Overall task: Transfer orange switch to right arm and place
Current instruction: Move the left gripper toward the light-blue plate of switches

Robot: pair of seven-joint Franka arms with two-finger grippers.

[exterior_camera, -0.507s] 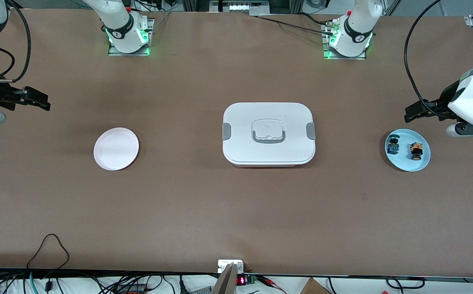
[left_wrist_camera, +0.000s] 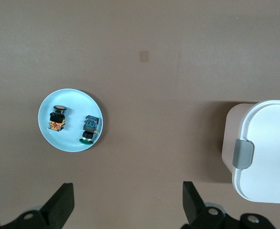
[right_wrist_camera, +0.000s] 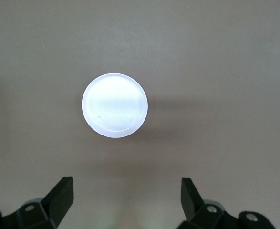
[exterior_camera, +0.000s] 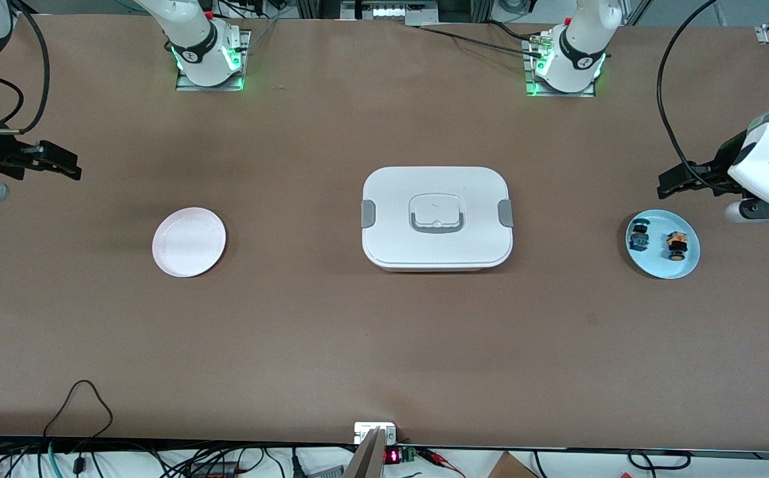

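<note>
We see the orange switch (exterior_camera: 676,245) lying on a pale blue plate (exterior_camera: 662,269) toward the left arm's end of the brown desk (exterior_camera: 384,345), at about three o'clock from the middle of the front view. A second small part with a blue-green cap (exterior_camera: 638,238) lies just beside it on the same plate, the two close but not touching; the orange switch sits at three o'clock of its neighbour there. In the left wrist view the switch (left_wrist_camera: 57,119) and the blue-green one (left_wrist_camera: 89,129) show clearly on the plate (left_wrist_camera: 73,98). The left hand (exterior_camera: 673,182) hangs in the air over bare desk near the plate's rim, at roughly twelve o'clock of it, its fingers (left_wrist_camera: 58,205) spread wide and holding nothing. A white lidded box (exterior_camera: 436,217) with grey latches stands at the centre of the desk, well apart from both plates. A white plate (exterior_camera: 188,241) lies toward the right arm's end, at about nine o'clock from the box, and it carries nothing. The right arm waits with its hand (exterior_camera: 59,164) in the air over bare desk at about ten o'clock of the white plate, fingers (right_wrist_camera: 59,198) wide and holding nothing. In the right wrist view the white plate (right_wrist_camera: 115,105) lies apart from them.
</note>
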